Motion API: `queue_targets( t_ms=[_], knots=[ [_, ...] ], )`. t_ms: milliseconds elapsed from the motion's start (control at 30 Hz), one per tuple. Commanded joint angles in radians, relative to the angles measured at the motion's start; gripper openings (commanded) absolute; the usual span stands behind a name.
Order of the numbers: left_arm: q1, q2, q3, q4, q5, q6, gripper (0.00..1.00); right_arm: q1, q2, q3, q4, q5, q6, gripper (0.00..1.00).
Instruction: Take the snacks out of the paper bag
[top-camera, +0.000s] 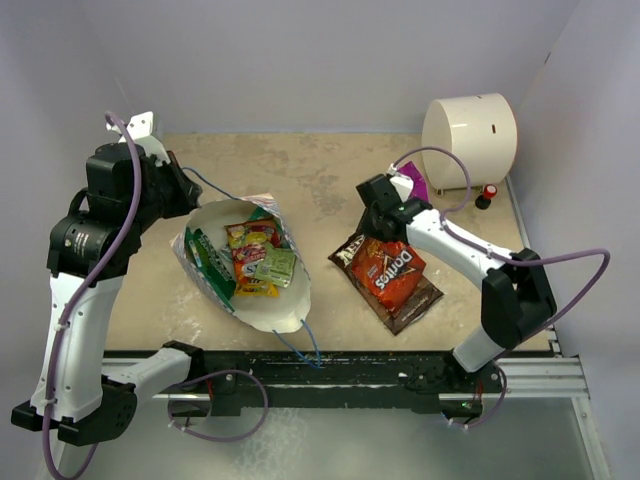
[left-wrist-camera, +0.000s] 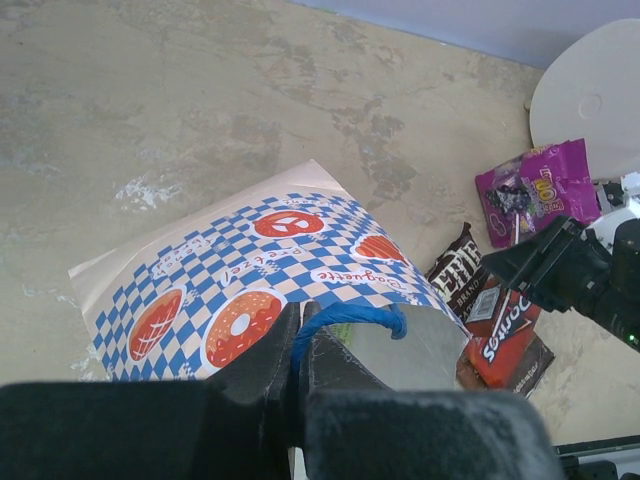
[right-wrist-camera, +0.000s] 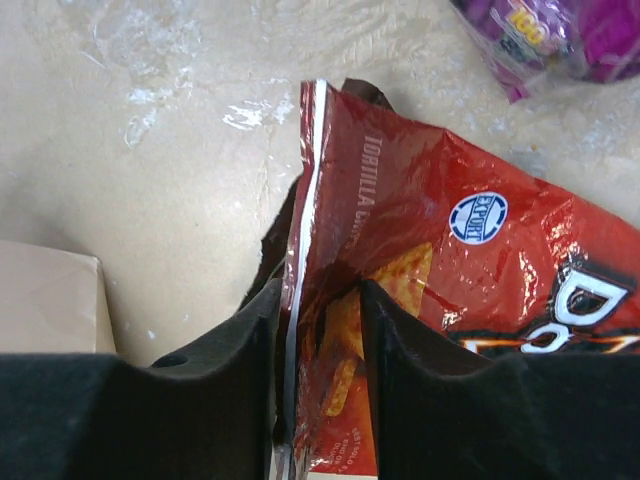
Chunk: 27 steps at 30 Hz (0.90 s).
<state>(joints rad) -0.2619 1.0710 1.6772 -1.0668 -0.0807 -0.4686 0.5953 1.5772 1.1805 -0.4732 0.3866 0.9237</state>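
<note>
The white paper bag (top-camera: 292, 316) lies on its side, mouth open upward, with several colourful snack packets (top-camera: 252, 258) and a green packet (top-camera: 208, 262) inside. Its checkered band shows in the left wrist view (left-wrist-camera: 230, 270). My left gripper (top-camera: 190, 196) (left-wrist-camera: 298, 335) is shut on the bag's blue cord handle (left-wrist-camera: 350, 318). My right gripper (top-camera: 375, 225) (right-wrist-camera: 318, 295) is partly open around the top edge of the red-orange chip bag (top-camera: 395, 275) (right-wrist-camera: 430, 200). The chip bag lies on a dark brown packet (top-camera: 350, 250) right of the paper bag. The magenta pouch (top-camera: 415, 182) (right-wrist-camera: 560, 30) lies behind them.
A large cream cylinder (top-camera: 470, 130) stands at the back right with a small red object (top-camera: 490, 192) beside it. Grey walls close in the table at the back and both sides. A black rail (top-camera: 330, 370) runs along the near edge.
</note>
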Motion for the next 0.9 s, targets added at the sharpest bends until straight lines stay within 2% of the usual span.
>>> queue_targets(
  t_ms=[0,133,233,333,467,533,667,767,867],
  knots=[
    [0.000,-0.011,0.048,0.019,-0.029,-0.015,0.00,-0.032,0.034,0.056,0.073,-0.096,-0.008,0.44],
    [0.000,-0.010,0.054,0.016,-0.034,-0.017,0.00,-0.040,0.047,0.051,0.159,-0.156,-0.056,0.73],
    [0.001,-0.005,0.056,0.013,-0.031,-0.020,0.00,-0.051,0.052,0.032,0.255,-0.243,-0.112,0.86],
    [0.000,0.005,0.065,0.009,-0.024,-0.024,0.00,-0.061,0.048,0.043,0.327,-0.326,-0.199,0.92],
    [0.000,0.010,0.060,0.015,0.019,-0.024,0.00,-0.061,-0.007,0.113,0.302,-0.344,-0.351,0.96],
    [0.000,0.009,0.055,0.019,0.042,-0.024,0.00,-0.059,-0.054,0.132,0.324,-0.345,-0.525,0.98],
    [0.000,0.007,0.047,0.022,0.076,-0.028,0.00,-0.021,-0.195,0.084,0.406,-0.461,-0.678,0.97],
    [0.000,0.007,0.046,0.017,0.079,-0.030,0.00,0.079,-0.319,-0.001,0.537,-0.518,-0.776,0.94],
    [0.000,0.006,0.053,0.015,0.081,-0.039,0.00,0.254,-0.368,-0.059,0.649,-0.555,-0.896,0.89]
  ],
)
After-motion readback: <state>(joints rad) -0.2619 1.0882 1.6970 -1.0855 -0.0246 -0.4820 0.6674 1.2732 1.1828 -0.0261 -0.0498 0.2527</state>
